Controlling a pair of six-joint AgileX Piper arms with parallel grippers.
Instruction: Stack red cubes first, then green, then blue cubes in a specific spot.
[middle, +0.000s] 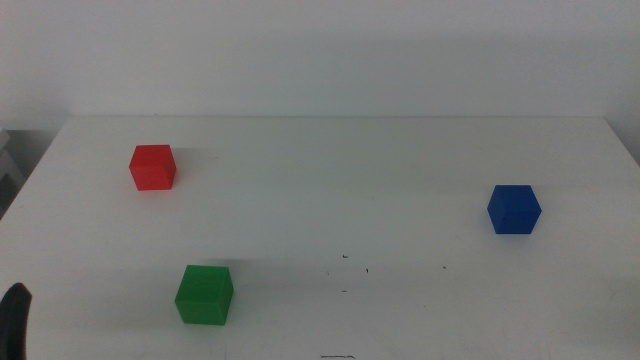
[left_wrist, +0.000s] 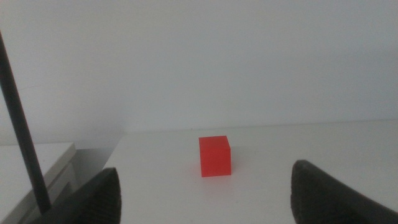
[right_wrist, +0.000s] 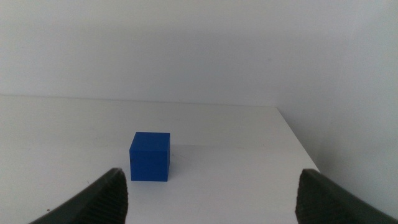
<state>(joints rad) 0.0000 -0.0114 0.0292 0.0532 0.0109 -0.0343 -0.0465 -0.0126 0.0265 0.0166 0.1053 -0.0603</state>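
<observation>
Matte red cube (middle: 152, 167), matte blue cube (middle: 514, 210), smooth white tabletop (middle: 330, 190)

You are looking at lab-style test bench: bare white table (middle: 330, 150) sitting against blank white wall (middle: 320, 50), three coloured cubes lying well apart.

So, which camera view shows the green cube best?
The middle view. Only there is the green cube visible, standing alone on the white table, near the front left. The left wrist view shows only the red cube, the right wrist view only the blue cube.
</observation>
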